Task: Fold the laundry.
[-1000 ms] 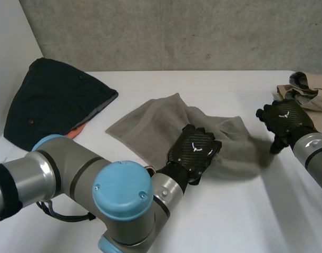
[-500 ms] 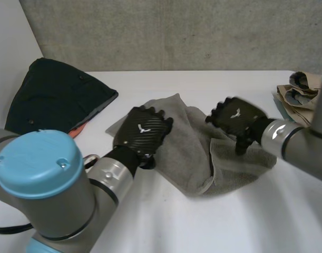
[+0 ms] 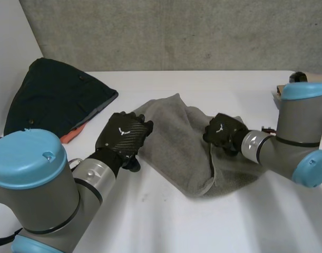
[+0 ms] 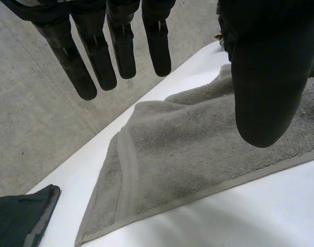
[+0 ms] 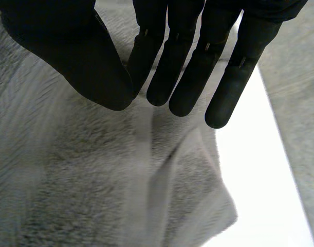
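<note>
Though the grey towel (image 3: 174, 132) lies in the middle of the bench (image 3: 229, 221), I judge the fold barely begun. Its right part is doubled over in a loose, uneven flap, while its left part lies flat in a single layer. My left hand (image 3: 123, 134) hovers over the towel's left corner, fingers straight and spread from the thumb, gripping nothing. My right hand (image 3: 221, 132) is over the rumpled right part, by the flap's edge. Its fingers are straight with the thumb close beside them, and I see no cloth pinched between them. The towel wants smoothing and squaring before a clean fold can be laid. The dark garment (image 3: 50, 100), heaped at the far left of the bench, looks untouched. So most of the laundry is left to do.
</note>
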You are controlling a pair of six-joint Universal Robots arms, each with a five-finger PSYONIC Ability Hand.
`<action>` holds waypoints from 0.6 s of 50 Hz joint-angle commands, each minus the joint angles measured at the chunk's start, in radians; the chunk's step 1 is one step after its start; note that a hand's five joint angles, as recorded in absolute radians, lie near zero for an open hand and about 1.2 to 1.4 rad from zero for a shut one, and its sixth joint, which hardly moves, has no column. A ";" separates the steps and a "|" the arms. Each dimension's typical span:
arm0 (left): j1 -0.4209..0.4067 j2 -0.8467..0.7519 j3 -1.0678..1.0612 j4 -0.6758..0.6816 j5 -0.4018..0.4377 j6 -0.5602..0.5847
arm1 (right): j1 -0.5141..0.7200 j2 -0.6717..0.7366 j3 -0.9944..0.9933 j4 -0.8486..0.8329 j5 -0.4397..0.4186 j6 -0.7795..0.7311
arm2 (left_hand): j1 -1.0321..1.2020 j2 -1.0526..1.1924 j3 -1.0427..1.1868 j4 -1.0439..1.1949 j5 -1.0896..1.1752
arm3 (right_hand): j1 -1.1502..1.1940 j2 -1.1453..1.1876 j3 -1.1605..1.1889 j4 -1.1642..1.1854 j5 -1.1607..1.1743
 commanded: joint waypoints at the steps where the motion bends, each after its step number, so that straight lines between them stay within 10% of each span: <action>1: 0.008 0.003 0.003 0.008 0.000 0.001 | -0.004 -0.155 0.023 0.004 -0.006 0.050 | -0.039 0.001 -0.003 0.010 0.017 | 0.258 0.220 0.211 0.201 0.228; 5: 0.023 -0.002 0.003 0.010 0.001 -0.001 | -0.010 -0.229 0.056 0.014 -0.018 0.111 | -0.039 0.001 -0.003 0.010 0.017 | 0.242 0.203 0.194 0.185 0.212; 7: 0.022 -0.003 0.001 0.008 0.000 -0.001 | -0.010 -0.218 0.096 0.015 -0.041 0.138 | -0.039 0.001 -0.003 0.010 0.017 | -0.582 -0.620 -0.629 -0.638 -0.611; 30: 0.025 -0.009 0.001 0.010 0.001 -0.034 | -0.012 0.043 0.006 0.004 -0.055 0.064 | -0.039 0.001 -0.003 0.010 0.017 | -0.481 -0.519 -0.529 -0.538 -0.511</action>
